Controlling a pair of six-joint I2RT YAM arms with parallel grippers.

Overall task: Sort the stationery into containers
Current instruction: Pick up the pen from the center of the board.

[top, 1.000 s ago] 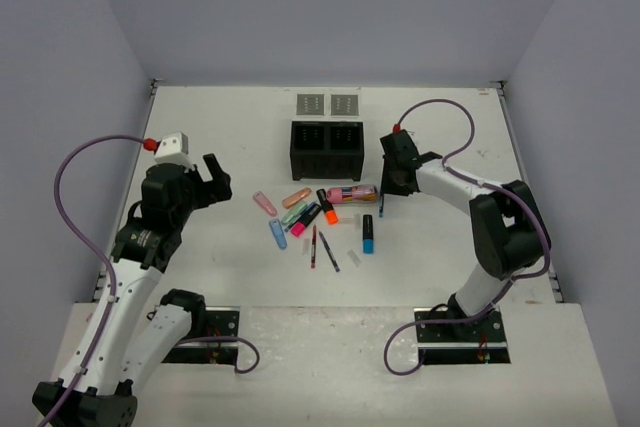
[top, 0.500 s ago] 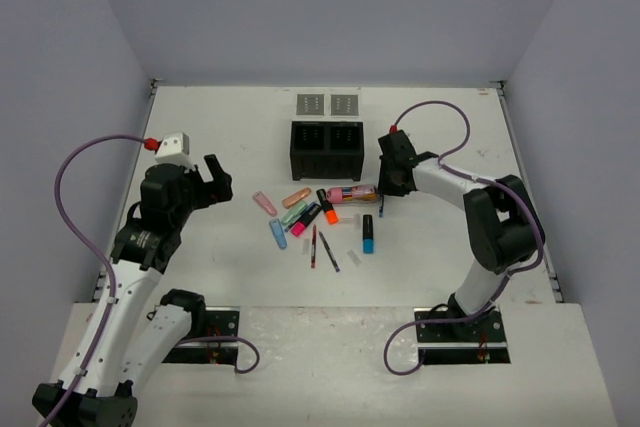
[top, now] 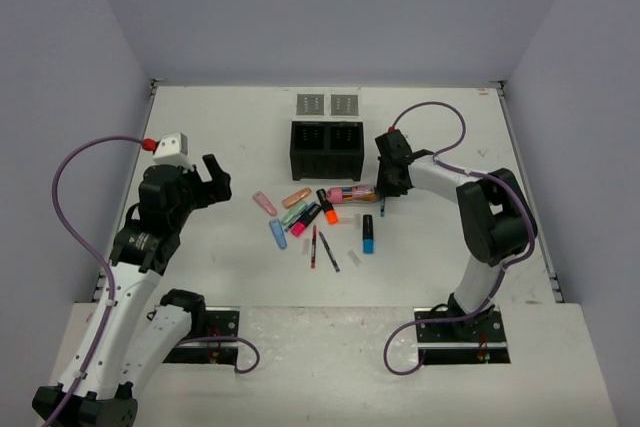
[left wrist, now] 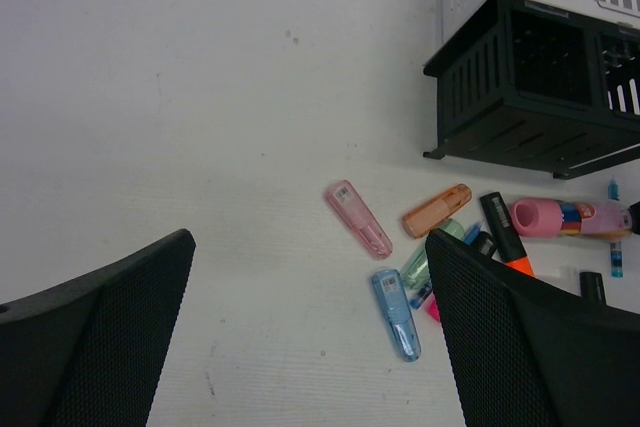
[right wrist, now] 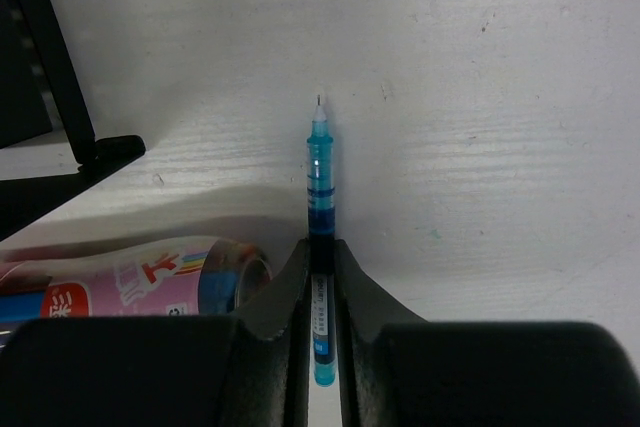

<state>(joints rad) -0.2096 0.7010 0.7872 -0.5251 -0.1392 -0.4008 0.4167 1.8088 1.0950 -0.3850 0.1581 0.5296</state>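
Note:
The stationery lies in a loose pile point(top: 318, 217) in front of the black two-compartment box point(top: 325, 149). The blue pen point(right wrist: 320, 162) lies on the table, pinched between the jaws of my right gripper point(right wrist: 320, 257), which is shut on it. A pink-gold tube point(right wrist: 130, 282) lies just to its left. My left gripper point(left wrist: 308, 247) hangs open above bare table, left of a clear blue highlighter point(left wrist: 396, 313), a pink one point(left wrist: 358, 219) and a salmon one point(left wrist: 437, 210). Two light-grey trays point(top: 312, 104) sit behind the box.
An orange highlighter point(top: 329, 207), a blue highlighter point(top: 368, 233), a red pen point(top: 313, 245) and a dark pen point(top: 329, 252) lie in the pile. The black box's wall point(right wrist: 40, 67) stands close to the right gripper's left. Grey walls enclose the table.
The right gripper's jaws have closed onto the blue pen, and that arm has lowered slightly towards the table. The left arm has stayed still.

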